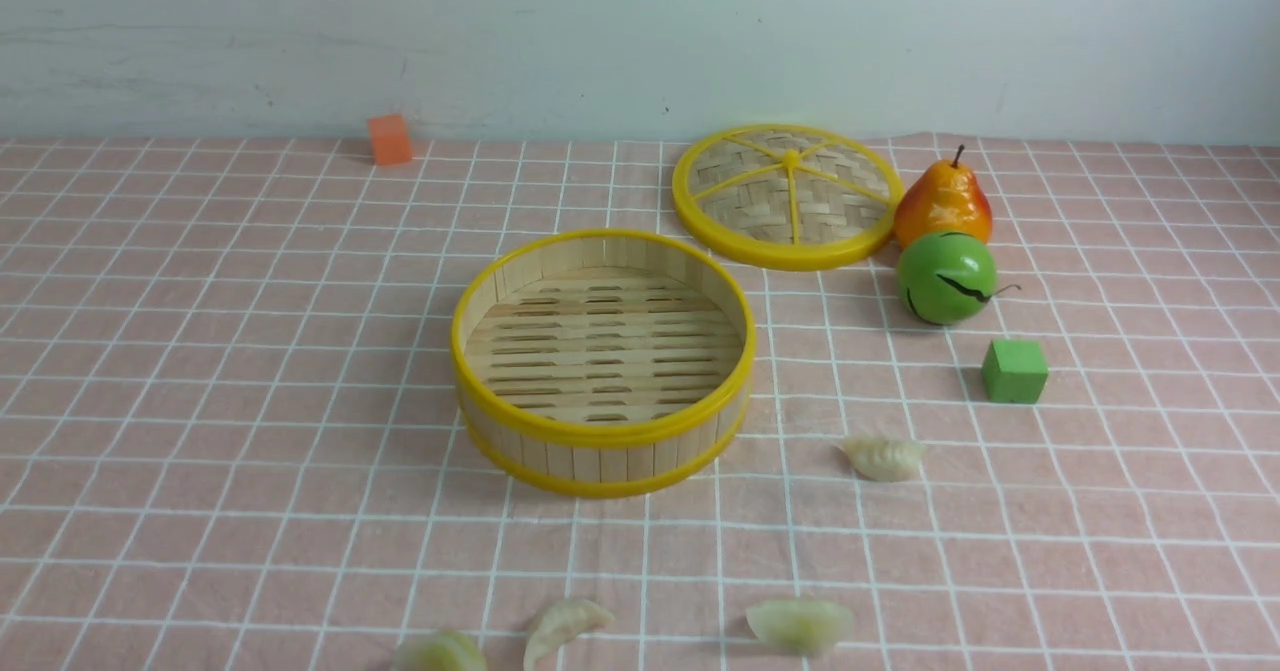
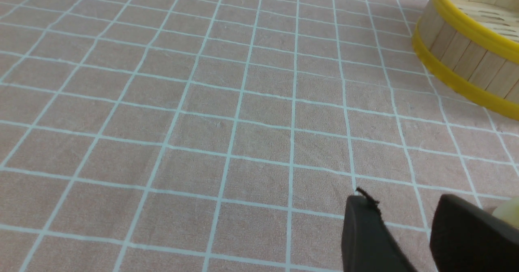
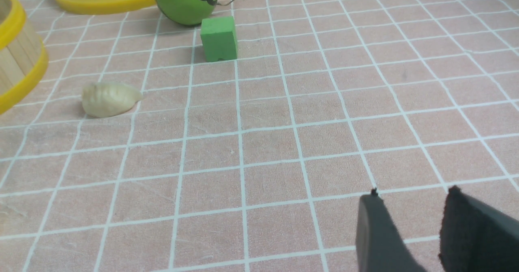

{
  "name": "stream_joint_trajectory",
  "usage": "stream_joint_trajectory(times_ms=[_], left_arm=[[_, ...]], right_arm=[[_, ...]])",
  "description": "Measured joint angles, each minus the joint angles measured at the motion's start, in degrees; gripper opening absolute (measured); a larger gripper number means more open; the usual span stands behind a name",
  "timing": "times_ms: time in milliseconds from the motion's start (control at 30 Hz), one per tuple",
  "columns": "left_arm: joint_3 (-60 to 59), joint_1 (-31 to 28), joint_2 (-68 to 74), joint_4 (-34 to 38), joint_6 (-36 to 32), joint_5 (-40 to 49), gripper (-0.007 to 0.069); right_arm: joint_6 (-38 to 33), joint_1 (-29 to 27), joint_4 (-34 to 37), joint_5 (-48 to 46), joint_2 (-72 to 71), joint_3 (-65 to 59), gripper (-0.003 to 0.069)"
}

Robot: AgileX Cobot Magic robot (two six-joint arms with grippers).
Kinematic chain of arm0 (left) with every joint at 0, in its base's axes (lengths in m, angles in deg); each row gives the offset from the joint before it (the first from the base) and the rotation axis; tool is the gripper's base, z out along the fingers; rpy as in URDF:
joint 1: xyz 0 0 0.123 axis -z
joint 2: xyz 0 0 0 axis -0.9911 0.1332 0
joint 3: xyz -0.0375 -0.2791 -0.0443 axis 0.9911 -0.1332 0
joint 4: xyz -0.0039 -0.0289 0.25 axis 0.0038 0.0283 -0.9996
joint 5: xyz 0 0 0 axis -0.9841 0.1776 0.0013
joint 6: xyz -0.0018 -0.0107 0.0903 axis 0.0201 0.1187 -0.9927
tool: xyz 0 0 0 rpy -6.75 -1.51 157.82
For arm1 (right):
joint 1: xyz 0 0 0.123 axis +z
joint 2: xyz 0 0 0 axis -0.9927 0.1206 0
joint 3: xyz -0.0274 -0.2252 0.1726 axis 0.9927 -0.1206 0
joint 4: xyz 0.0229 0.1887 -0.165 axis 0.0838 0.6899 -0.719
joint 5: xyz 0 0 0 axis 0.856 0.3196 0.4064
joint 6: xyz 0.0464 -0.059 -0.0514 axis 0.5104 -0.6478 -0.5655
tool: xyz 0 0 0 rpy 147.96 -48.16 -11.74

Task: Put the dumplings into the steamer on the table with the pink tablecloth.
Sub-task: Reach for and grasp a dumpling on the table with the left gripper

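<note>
Bamboo steamer (image 1: 603, 441) was set at the centre of the table (image 1: 200, 401); 4 dumplings (image 1: 882, 457) were scattered toward its near edge. Both the left gripper (image 2: 403, 207) and the right gripper (image 3: 411, 199) were seen parted.

Our L gripper (image 2: 402, 202) hangs low, near steamer (image 2: 462, 57), not touching it; jaws apart, nothing betw. them. R gripper (image 3: 411, 195) same: low, clear of steamer, jaws apart, empty.
</note>
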Motion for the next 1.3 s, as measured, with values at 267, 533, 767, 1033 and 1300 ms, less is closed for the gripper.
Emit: stream_joint_trajectory(times_ms=[267,533,767,1033,1300], left_arm=[[0.0,0.0,0.0,0.0,0.0,0.0,0.0238],[0.0,0.0,0.0,-0.5,0.0,-0.6,0.0238],[0.0,0.0,0.0,0.3,0.0,-1.9,0.0238],[0.0,0.0,0.0,28.0,11.7,-2.8,0.0238],[0.0,0.0,0.0,55.2,22.8,-5.0,0.0238]], right_arm=[[0.0,0.0,1.4,0.0,0.0,0.0,0.0239],[0.0,0.0,1.5,0.0,0.0,0.0,0.0239],[0.0,0.0,1.5,0.0,0.0,0.0,0.0239],[11.2,0.0,24.1,-0.9,0.0,-0.1,0.0239],[19.8,0.0,47.8,-1.1,0.0,-0.6,0.0239]])
